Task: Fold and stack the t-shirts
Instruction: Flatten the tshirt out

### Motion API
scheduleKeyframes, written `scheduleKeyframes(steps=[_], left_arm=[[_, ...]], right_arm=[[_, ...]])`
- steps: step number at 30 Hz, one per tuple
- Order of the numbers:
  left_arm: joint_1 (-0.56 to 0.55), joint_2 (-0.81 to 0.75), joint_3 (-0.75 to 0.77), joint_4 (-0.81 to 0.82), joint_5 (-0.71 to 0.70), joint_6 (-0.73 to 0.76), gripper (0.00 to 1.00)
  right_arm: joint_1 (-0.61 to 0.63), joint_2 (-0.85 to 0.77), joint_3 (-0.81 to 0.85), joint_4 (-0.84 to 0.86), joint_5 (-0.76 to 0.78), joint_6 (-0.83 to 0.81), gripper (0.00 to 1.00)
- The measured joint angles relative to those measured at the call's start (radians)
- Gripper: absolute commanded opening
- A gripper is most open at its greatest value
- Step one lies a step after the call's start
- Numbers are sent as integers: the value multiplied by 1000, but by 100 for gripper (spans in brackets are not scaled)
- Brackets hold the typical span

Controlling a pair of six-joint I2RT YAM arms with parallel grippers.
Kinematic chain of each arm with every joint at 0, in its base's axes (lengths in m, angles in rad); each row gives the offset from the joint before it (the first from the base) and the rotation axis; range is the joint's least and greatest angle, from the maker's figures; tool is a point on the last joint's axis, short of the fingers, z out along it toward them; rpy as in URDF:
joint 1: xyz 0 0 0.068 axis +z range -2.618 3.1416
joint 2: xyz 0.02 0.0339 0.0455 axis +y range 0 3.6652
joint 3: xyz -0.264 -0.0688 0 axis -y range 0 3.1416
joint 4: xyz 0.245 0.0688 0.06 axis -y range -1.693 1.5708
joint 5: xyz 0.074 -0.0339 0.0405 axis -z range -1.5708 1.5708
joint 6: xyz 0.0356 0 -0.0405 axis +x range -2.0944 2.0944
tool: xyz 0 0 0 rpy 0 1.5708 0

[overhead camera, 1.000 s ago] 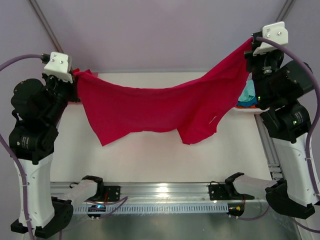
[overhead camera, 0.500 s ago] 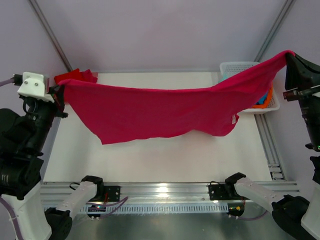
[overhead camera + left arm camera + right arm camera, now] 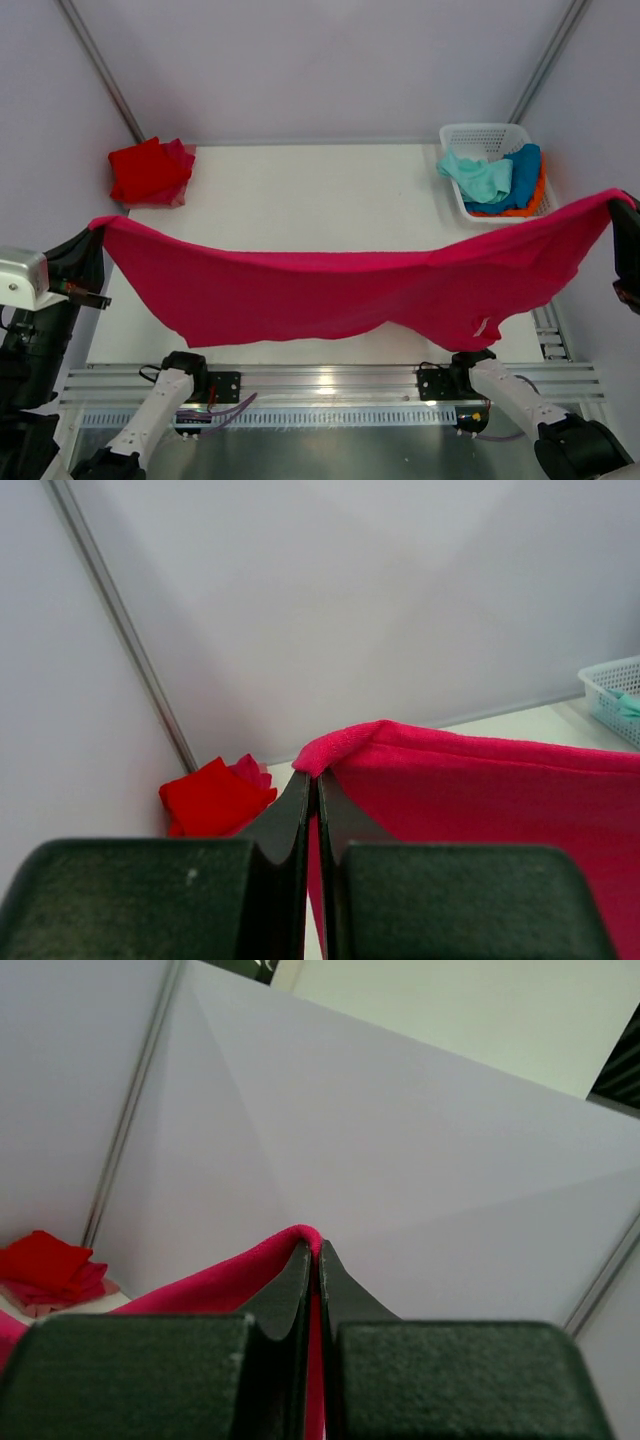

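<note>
Two end effectors, one crimson-pink t-shirt (image 3: 340, 295) stretched between them. Left end effector (image 3: 312, 780) clamped shut on the cloth's upper left corner, right end effector (image 3: 318, 1252) clamped shut on the upper right corner. Fingertips pressed together over a fold of hem in each wrist view.

Shirt held in the air above the near half of the surface (image 3: 320, 190). Top edge sagging toward the middle, lower edge hanging uneven over the near rail (image 3: 320, 380), small white label (image 3: 483, 326) near the lower right.

One folded pile (image 3: 148, 172) at the far left corner of the surface, red on top with pink cloth beneath; count of pieces in it not readable. One white lattice basket (image 3: 480, 132) at the far right corner, holding three: one mint-green tee (image 3: 478, 175), one blue tee (image 3: 520, 170), one orange tee (image 3: 535, 205), the orange lowest.

Top view only: full span of the shirt, all three basket tees. Left wrist view: the pile to the left of the pinched hem and a corner of the basket at the right edge. Right wrist view: the pile at lower left, pale wall (image 3: 400, 1110) behind the hem.
</note>
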Motion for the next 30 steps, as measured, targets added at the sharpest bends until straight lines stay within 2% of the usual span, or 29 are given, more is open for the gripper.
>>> scheduleKeyframes(steps=[11, 19, 30], left_arm=[[1, -68, 0, -29, 79, -5, 0], [9, -132, 92, -68, 124, -4, 0], [38, -175, 171, -94, 208, -3, 0]], right_arm=[[-62, -90, 93, 2, -221, 114, 3], [-96, -95, 128, -9, -318, 172, 3], [-106, -188, 159, -7, -413, 196, 3]])
